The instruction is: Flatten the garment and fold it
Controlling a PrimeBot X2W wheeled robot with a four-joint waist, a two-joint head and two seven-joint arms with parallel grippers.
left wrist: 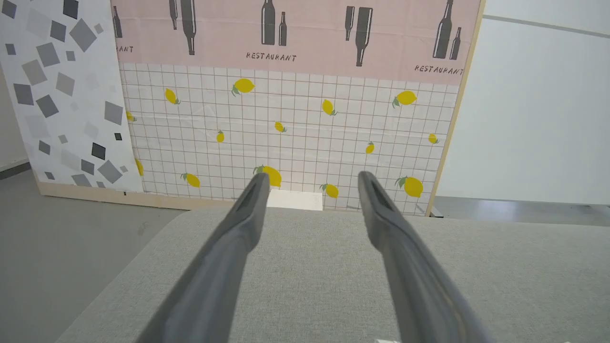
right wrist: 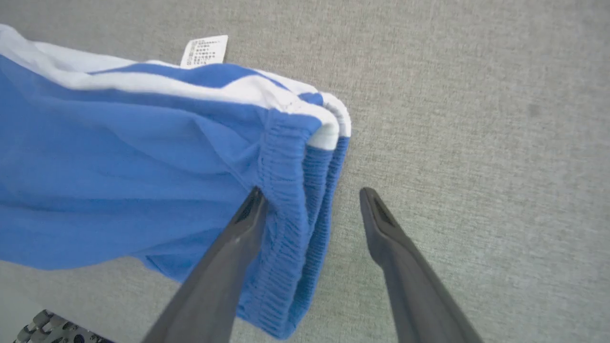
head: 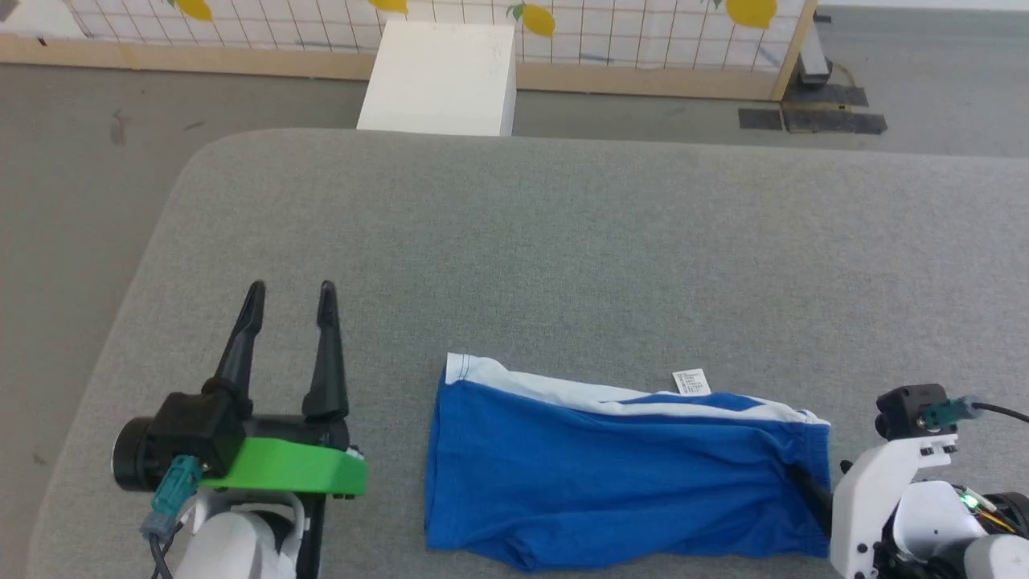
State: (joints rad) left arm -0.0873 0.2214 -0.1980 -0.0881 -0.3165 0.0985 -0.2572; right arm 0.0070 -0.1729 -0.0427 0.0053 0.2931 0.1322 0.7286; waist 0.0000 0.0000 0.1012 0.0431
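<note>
Holds nothing with the right gripper (right wrist: 312,190): spread wide at 3 o'clock of the shorts (head: 611,474) folded on the grey table (head: 563,265), one finger over the waistband (right wrist: 286,209), the other beside it. Holds nothing with the left gripper (head: 291,293) also, spread, well apart at 9 o'clock.

You're looking at thin, smooth cloth in the garment (head: 611,474), softly creased, with a gathered, ribbed elastic waistband (right wrist: 286,200) and a papery white tag (head: 691,381). The table (head: 563,241) under it is covered in matt grey woven fabric, finely rough. The left gripper (head: 291,291) has matt dark plastic fingers (head: 325,354) on a smooth green plastic mount (head: 289,470). The right gripper (right wrist: 312,193) has the same dull finish. Beyond the table's far edge you see a smooth matt white block (head: 442,76), a bare wood frame (head: 241,60) and a matt printed sheet (left wrist: 286,133), faintly wrinkled.
</note>
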